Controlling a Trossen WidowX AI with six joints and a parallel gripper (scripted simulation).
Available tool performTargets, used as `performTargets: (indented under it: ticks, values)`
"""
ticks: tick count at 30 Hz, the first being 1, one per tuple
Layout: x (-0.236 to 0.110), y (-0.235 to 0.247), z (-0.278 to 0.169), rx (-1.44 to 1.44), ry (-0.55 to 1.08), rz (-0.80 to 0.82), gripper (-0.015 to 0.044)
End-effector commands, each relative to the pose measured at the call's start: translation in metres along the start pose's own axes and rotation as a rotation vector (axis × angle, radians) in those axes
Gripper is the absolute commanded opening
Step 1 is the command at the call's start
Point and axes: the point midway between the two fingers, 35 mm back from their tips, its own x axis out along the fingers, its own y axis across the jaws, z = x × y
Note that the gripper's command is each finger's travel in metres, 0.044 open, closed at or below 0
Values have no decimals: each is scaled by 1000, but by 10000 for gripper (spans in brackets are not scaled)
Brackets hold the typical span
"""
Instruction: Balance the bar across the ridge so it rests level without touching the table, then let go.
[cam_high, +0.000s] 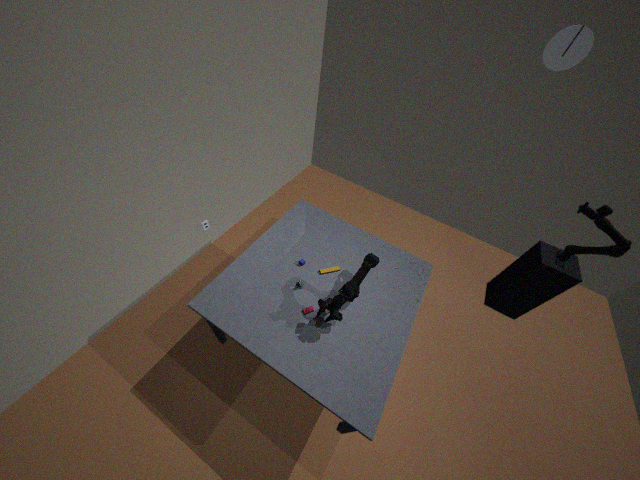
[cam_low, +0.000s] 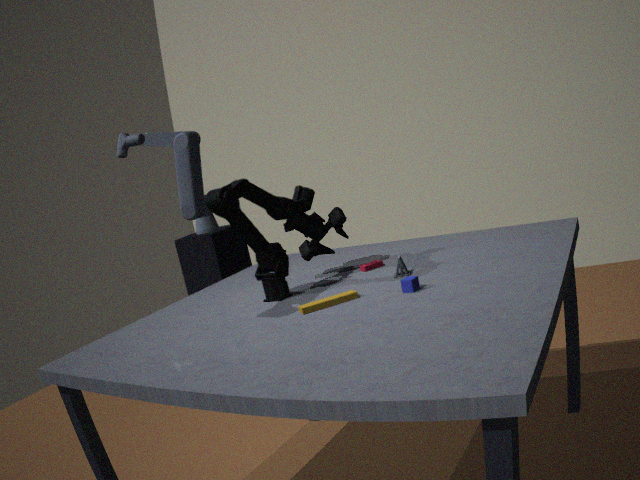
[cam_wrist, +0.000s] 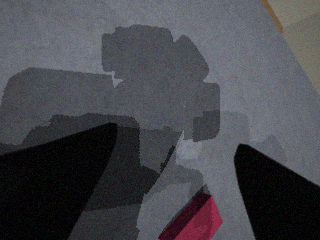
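In the exterior view, the black arm reaches out over the grey tabletop (cam_low: 465, 361), its hand (cam_low: 326, 233) parted and gripping nothing. The yellow bar (cam_low: 328, 301) lies flat near the arm's base. Further right sit a red block (cam_low: 371, 265), the small dark ridge (cam_low: 403, 267) and a blue cube (cam_low: 410, 283).

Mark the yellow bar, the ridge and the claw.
yellow bar (cam_low: 328, 301), exterior view, middle of its top face
ridge (cam_low: 403, 267), exterior view, its sloped side
claw (cam_low: 330, 238), exterior view, midway between the open fingertips
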Motion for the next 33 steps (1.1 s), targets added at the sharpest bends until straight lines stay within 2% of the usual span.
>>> performTargets:
  ticks: [1,33]
  values:
    - [2,-10,-8,10,42,-3,315]
    - [-10,-81,-112,222,438,-19,315]
